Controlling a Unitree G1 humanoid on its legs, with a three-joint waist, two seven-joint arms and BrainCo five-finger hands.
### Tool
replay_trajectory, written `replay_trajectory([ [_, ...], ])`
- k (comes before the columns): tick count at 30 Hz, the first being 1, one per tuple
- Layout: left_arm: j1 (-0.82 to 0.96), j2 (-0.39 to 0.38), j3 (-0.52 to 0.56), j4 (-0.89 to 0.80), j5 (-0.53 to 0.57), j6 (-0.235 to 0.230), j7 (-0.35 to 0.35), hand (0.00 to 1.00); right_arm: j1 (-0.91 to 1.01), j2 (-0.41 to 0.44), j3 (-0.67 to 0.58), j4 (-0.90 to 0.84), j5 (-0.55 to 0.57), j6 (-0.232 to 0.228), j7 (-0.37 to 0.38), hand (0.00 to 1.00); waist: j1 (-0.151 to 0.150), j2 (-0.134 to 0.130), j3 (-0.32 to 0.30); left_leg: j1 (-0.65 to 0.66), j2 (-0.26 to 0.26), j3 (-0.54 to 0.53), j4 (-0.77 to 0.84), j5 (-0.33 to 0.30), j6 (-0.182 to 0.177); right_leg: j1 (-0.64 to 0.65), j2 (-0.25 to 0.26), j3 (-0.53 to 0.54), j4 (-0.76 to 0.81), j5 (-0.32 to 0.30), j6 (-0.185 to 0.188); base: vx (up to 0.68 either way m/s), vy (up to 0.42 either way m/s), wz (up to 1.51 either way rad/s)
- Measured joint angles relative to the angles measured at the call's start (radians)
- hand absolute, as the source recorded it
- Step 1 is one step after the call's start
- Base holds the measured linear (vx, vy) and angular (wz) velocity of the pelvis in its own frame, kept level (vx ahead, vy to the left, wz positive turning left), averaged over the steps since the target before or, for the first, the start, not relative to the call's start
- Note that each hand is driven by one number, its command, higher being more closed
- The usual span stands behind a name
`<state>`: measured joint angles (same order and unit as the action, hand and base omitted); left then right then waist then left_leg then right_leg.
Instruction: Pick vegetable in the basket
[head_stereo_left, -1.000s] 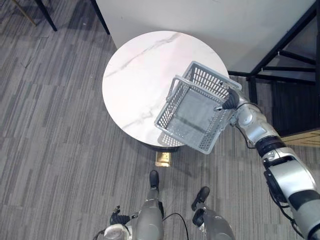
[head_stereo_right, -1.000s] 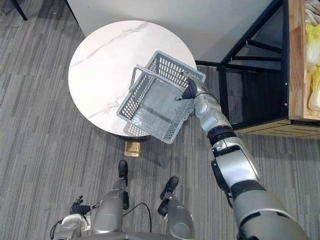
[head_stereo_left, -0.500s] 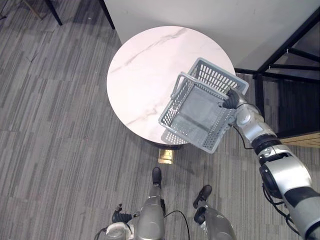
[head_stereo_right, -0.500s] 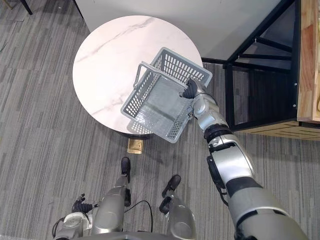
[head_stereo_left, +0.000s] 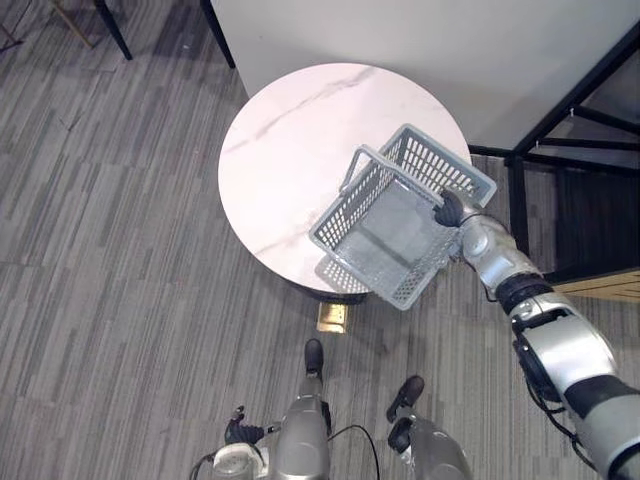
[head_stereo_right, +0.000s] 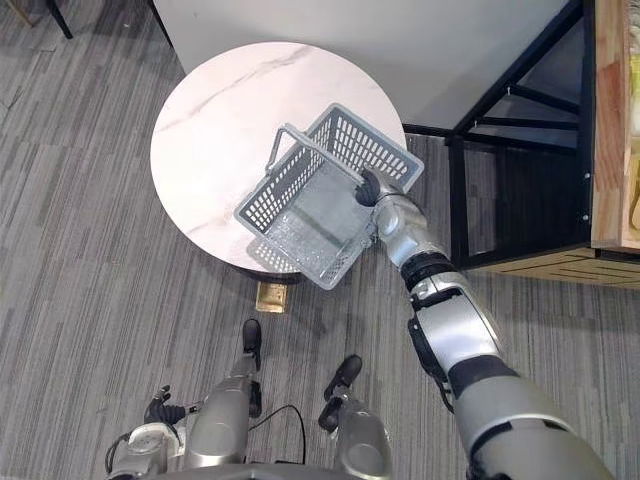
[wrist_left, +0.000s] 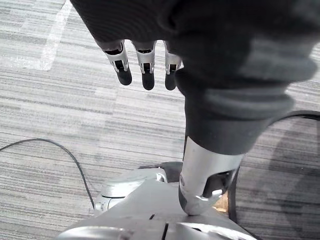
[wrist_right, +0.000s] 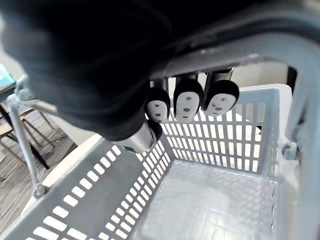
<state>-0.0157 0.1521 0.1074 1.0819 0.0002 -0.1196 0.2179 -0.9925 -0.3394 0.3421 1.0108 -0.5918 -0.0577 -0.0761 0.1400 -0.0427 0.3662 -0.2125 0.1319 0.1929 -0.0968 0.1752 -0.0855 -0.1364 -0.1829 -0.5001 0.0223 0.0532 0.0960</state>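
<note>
An empty grey plastic basket (head_stereo_left: 400, 225) hangs tilted over the right edge of the round white marble table (head_stereo_left: 290, 140). My right hand (head_stereo_left: 452, 208) grips the basket's right side. In the right wrist view its fingers (wrist_right: 187, 100) curl round a grey bar of the basket, above the slotted walls and bare floor (wrist_right: 200, 200). One handle (head_stereo_left: 365, 160) stands up on the basket's far-left side. No vegetable lies in the basket. My left hand (head_stereo_right: 160, 410) hangs low at my side, and its fingers (wrist_left: 143, 65) point straight down at the carpet.
A black metal frame (head_stereo_left: 560, 110) stands right of the table. A wooden shelf (head_stereo_right: 612, 120) with pale produce sits at the right edge. A white wall (head_stereo_left: 400, 30) runs behind the table, dark chair legs (head_stereo_left: 110, 25) at the far left. Grey striped carpet surrounds everything.
My right hand's fingers have curled tight on the basket. The basket has tipped and swung slightly toward me. The whole view has shifted a little.
</note>
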Motion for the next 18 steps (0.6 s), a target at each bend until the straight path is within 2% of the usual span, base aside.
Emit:
replay_trajectory([
  [2, 0.0, 0.002, 0.0, 0.002, 0.018, 0.0, 0.0, 0.0, 0.02, -0.006, 0.066, -0.076, 0.0, -0.001, 0.009, 1.0, -0.001, -0.001, -0.001, 0.01, 0.001, 0.011, 0.0, 0.0, 0.001, 0.003, -0.001, 0.011, 0.001, 0.001, 0.0, 0.04, -0.007, -0.14],
  [6, 0.003, 0.003, 0.018, 0.0, 0.024, 0.006, -0.003, 0.0, 0.093, -0.082, 0.213, -0.292, 0.0, -0.051, 0.071, 1.0, -0.018, -0.01, -0.006, 0.04, 0.002, 0.012, 0.0, 0.0, 0.001, 0.033, 0.002, 0.014, -0.004, 0.001, 0.0, 0.04, -0.01, -0.01],
  [8, 0.016, 0.006, 0.02, 0.001, 0.028, 0.014, -0.004, 0.0, 0.163, -0.107, 0.224, -0.384, 0.006, -0.086, 0.091, 1.0, -0.031, -0.018, -0.019, 0.049, 0.001, 0.013, 0.0, -0.001, 0.0, 0.042, 0.001, 0.016, -0.005, 0.0, 0.001, 0.01, 0.0, -0.02],
  [11, 0.024, 0.011, 0.032, 0.007, 0.063, 0.017, -0.008, 0.0, 0.247, -0.142, 0.227, -0.488, 0.037, -0.114, 0.111, 1.0, -0.056, -0.028, -0.034, 0.063, 0.001, 0.015, 0.0, -0.002, -0.002, 0.053, 0.001, 0.019, -0.006, 0.001, 0.002, 0.0, 0.001, -0.03],
  [16, 0.069, 0.012, 0.039, 0.02, 0.063, 0.021, -0.012, 0.0, 0.394, -0.242, 0.228, -0.663, 0.1, -0.135, 0.13, 1.0, -0.06, -0.038, -0.128, 0.082, 0.003, 0.05, -0.001, -0.018, -0.015, 0.055, 0.007, 0.062, -0.025, 0.005, 0.012, -0.01, -0.001, -0.21],
  [18, 0.096, 0.018, 0.039, 0.032, 0.063, 0.02, -0.027, 0.0, 0.45, -0.292, 0.228, -0.725, 0.136, -0.147, 0.136, 1.0, -0.074, -0.037, -0.172, 0.093, 0.003, 0.067, -0.005, -0.027, -0.01, 0.056, 0.008, 0.079, -0.03, 0.005, 0.018, 0.0, 0.0, -0.21],
])
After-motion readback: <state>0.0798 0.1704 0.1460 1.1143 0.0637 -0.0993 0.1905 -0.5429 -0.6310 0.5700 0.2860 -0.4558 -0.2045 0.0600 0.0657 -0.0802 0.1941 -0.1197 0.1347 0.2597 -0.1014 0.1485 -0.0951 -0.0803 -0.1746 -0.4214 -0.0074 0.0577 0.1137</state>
